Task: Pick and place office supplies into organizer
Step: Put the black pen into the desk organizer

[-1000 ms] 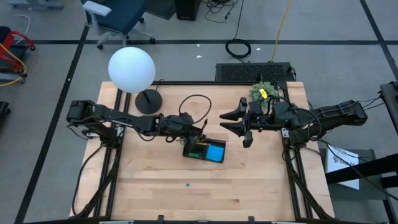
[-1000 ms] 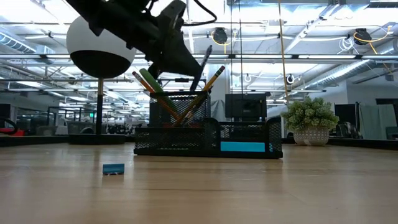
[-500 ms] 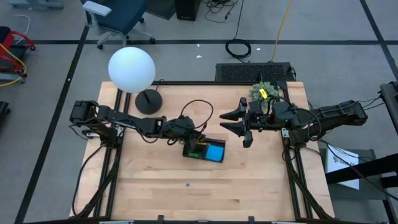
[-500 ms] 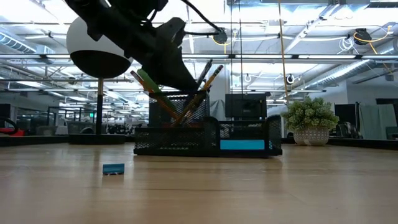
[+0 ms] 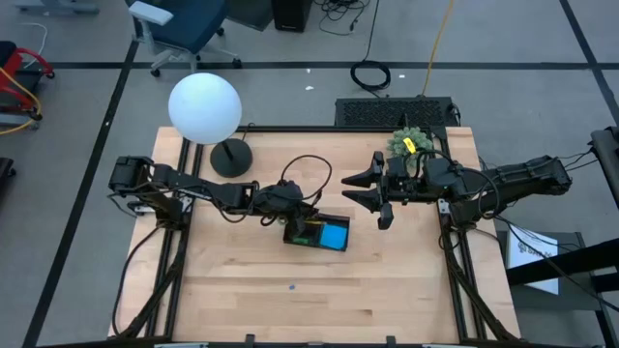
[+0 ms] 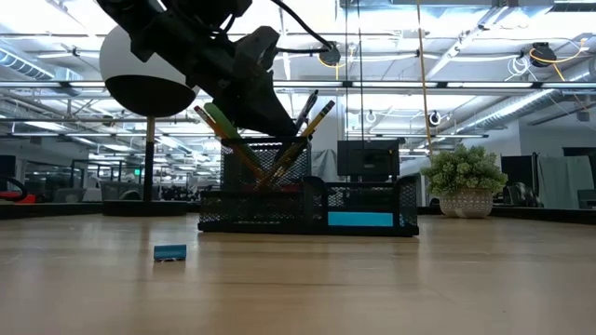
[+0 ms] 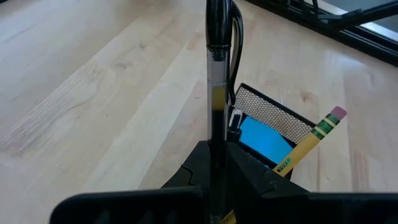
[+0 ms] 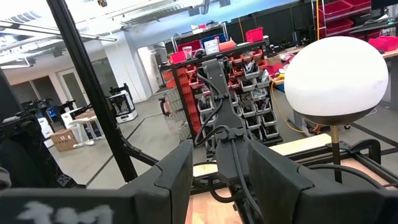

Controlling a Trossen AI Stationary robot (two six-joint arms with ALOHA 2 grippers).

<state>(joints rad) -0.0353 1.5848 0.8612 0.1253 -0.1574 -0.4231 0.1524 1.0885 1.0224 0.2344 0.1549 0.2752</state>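
Over organizer (image 5: 317, 233) — left tool (image 5: 302, 215) pinching pen (image 7: 216, 93); right tool (image 5: 379, 193) apart, open.

A robotics lab: red parts bins (image 8: 249, 37), open ceiling, workstations.

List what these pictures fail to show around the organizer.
- High view: the left gripper covers the organizer's taller back section, hiding what stands there.
- Left wrist view: the pen's lower end is cut off behind that gripper's fingers.
- Low view: the small blue item is too small to identify.
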